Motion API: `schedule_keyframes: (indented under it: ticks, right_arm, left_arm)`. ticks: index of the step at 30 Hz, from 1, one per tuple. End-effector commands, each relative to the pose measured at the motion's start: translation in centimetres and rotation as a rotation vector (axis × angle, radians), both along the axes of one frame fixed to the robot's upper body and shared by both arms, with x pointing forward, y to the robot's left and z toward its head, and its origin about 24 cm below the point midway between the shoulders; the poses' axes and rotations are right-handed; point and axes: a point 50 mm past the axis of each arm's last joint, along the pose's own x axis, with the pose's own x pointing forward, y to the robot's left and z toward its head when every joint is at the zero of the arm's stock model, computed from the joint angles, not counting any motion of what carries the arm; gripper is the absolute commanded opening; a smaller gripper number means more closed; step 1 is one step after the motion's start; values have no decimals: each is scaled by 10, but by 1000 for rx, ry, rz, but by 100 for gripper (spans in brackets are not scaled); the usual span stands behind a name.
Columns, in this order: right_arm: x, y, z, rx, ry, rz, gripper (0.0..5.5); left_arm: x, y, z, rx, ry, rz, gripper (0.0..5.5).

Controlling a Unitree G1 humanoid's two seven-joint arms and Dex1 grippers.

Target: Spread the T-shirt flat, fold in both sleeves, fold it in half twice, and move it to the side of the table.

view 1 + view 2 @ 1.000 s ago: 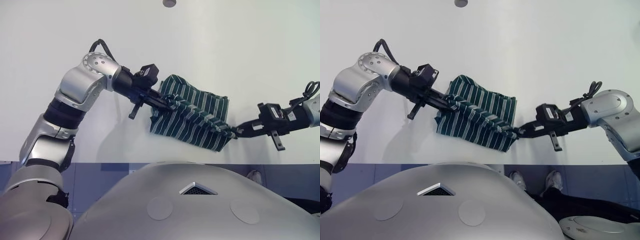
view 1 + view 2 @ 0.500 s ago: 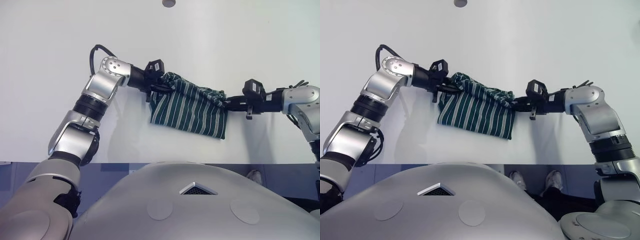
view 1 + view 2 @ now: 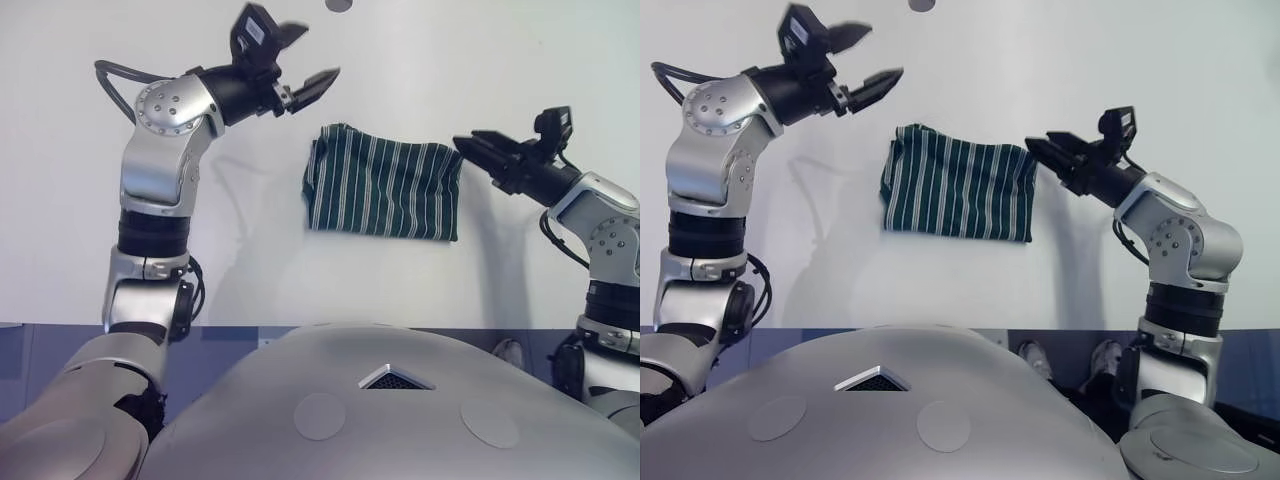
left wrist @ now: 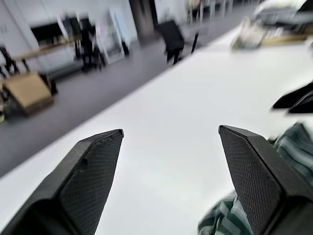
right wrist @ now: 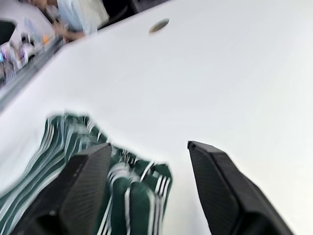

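Note:
The green T-shirt with white stripes (image 3: 385, 184) lies folded into a compact rectangle on the white table (image 3: 80, 200). My left gripper (image 3: 305, 62) is open and raised above and to the left of the shirt, holding nothing. My right gripper (image 3: 482, 150) is open just off the shirt's right edge, also holding nothing. In the left wrist view both dark fingers (image 4: 88, 176) frame bare tabletop, with a corner of the shirt (image 4: 286, 147) beside them. The right wrist view has the shirt's edge (image 5: 122, 191) just beyond the open fingers (image 5: 222, 196).
A small round grommet (image 3: 339, 5) sits in the table at the far edge. The table's near edge (image 3: 250, 326) runs across the front. Bare tabletop lies to the left and right of the shirt.
Both grippers let go of the shirt's far corners and moved forward, toward the table's far edge. The shirt settled flat.

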Motion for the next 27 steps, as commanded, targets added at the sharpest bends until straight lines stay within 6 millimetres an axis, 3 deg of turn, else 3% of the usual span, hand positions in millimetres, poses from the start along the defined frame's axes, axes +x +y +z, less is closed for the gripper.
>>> schedule_keyframes:
  ticks: [1, 3, 5, 9, 13, 16, 19, 23, 27]
  right_arm:
    - [13, -24, 10, 0, -129, -387, 288]
    - [19, -51, 18, -70, -216, -688, 288]
    - [26, -59, 25, -110, -265, -785, 288]
    - [29, -46, 23, -134, -290, -750, 288]
    - [26, -37, 21, -148, -302, -728, 288]
    - [32, -34, 34, -133, -349, -745, 288]
    - [40, -32, 49, -99, -395, -764, 288]
    - [47, -29, 57, -90, -422, -756, 288]
    - [52, -23, 59, -73, -434, -743, 288]
  left_arm:
    - [-40, -42, -17, 100, -81, -350, 376]
    - [-57, -61, -54, 241, -13, -547, 413]
    - [-56, -72, -81, 320, 78, -589, 450]
    - [-34, -84, -107, 365, 232, -481, 530]
    - [-22, -77, -125, 337, 468, -428, 536]
    - [-2, -39, -158, 498, 595, -148, 536]
    - [25, 12, -171, 652, 507, 218, 536]
    - [59, 90, -144, 521, 426, 830, 536]
    - [61, 151, -123, 340, 447, 1277, 536]
